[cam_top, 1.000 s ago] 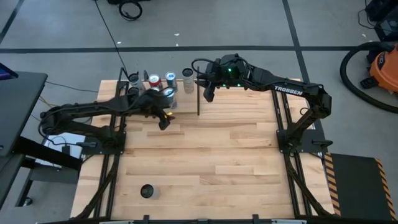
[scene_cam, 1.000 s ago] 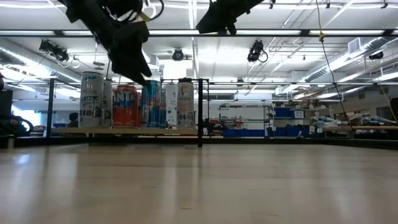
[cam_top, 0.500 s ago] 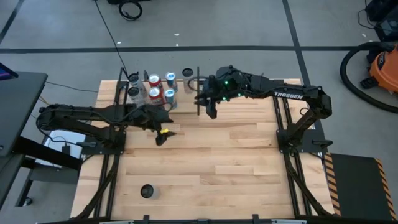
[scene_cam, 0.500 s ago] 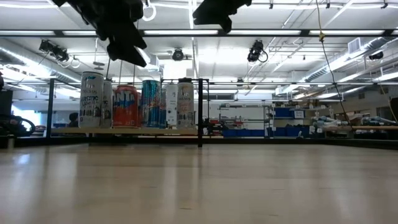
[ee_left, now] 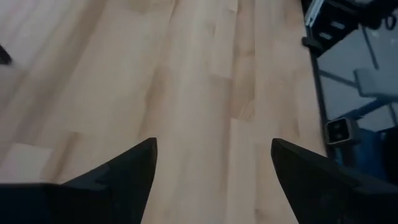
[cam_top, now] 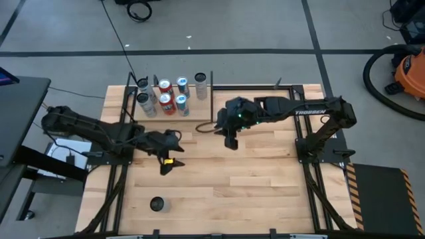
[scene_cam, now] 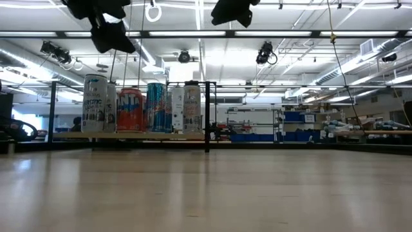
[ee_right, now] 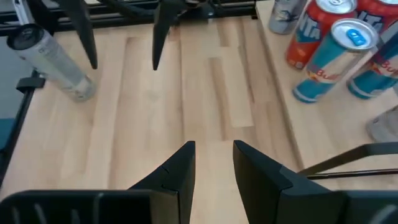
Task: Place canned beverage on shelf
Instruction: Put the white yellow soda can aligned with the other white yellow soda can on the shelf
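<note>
I take the shelf [cam_top: 192, 106] as my landmark; it sits at the far left part of the counter [cam_top: 252, 172]. On it I count six cans [cam_top: 166, 96] standing upright in a tight cluster, among them a red can [scene_cam: 131, 111] and a blue can [ee_right: 329, 59]; one slim silver can [cam_top: 200, 85] stands slightly apart at the cluster's right end. My left gripper [cam_top: 166, 166] hangs over bare counter, well in front of the shelf, its jaws parted and holding nothing. My right gripper [cam_top: 230, 141] hangs just off the shelf's right front corner, jaws partly open and empty. A tall silver can with a dark top stands far in front of the shelf, near the counter's front edge.
</note>
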### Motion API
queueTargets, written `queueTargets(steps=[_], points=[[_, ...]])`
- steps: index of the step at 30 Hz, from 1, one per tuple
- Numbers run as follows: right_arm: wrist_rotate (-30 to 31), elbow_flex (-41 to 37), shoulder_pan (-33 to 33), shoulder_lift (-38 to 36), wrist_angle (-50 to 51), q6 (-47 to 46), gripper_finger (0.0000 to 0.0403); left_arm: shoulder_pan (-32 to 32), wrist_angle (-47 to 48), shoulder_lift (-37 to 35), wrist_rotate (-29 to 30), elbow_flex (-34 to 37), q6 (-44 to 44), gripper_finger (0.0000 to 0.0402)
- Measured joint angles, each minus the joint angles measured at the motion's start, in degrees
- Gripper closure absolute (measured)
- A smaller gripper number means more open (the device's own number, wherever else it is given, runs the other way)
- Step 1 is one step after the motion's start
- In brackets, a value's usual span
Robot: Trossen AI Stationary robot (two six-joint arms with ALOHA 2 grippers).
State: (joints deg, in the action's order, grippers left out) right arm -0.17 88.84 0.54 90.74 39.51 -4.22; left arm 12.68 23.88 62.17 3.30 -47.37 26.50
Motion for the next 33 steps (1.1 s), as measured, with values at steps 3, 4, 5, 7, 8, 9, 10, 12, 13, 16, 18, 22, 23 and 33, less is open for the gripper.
queueTargets(steps=[3,4,5,7,8,9,10,12,13,16,18,22,23,33], points=[[0.8,0.0,-2.1,0.0,0.0,-1.0,0.0286,1.4,0.1,0.5,1.5,0.0,5.1,0.0086],[0.8,0.0,-2.7,0.0,0.1,-1.4,0.0286,2.0,0.5,0.8,2.1,0.0,6.5,0.0086],[0.9,0.0,-3.4,0.0,0.2,-1.9,0.0286,2.7,1.1,0.9,2.4,0.0,7.1,0.0086],[1.2,0.0,-4.7,0.0,0.3,-2.3,0.0286,4.4,1.5,0.9,2.5,0.0,7.8,0.0086],[1.7,0.0,-5.4,0.0,0.2,-2.3,0.0286,5.5,1.5,0.9,2.9,0.0,8.7,0.0086],[2.2,0.0,-6.0,0.0,0.1,-2.3,0.0286,6.6,1.5,0.9,3.4,0.0,9.6,0.0086],[2.6,0.0,-6.5,0.0,0.0,-2.3,0.0286,7.7,1.2,0.8,3.9,0.0,10.6,0.0086],[3.7,0.0,-7.4,0.0,0.2,-2.3,0.0286,10.1,0.6,0.8,4.3,0.0,12.8,0.0086],[3.9,0.0,-7.7,0.0,0.5,-2.3,0.0286,11.2,0.4,0.8,4.5,0.0,14.4,0.0086],[5.0,0.0,-8.4,0.0,1.3,-2.3,0.0286,14.4,-0.9,0.8,5.3,0.0,19.0,0.0086],[5.6,0.0,-8.7,0.0,1.4,-2.3,0.0286,16.2,-2.3,0.8,6.1,0.0,21.3,0.0086],[5.7,0.0,-8.8,0.0,1.4,-2.3,0.0286,19.0,-7.2,0.8,6.3,0.0,22.0,0.0086],[5.7,0.0,-8.8,0.0,1.4,-2.3,0.0286,19.5,-8.1,0.8,6.4,0.0,21.4,0.0086],[5.4,0.0,-8.6,0.0,0.1,-0.7,0.0286,21.0,-7.2,0.8,9.6,0.0,6.3,0.0086]])
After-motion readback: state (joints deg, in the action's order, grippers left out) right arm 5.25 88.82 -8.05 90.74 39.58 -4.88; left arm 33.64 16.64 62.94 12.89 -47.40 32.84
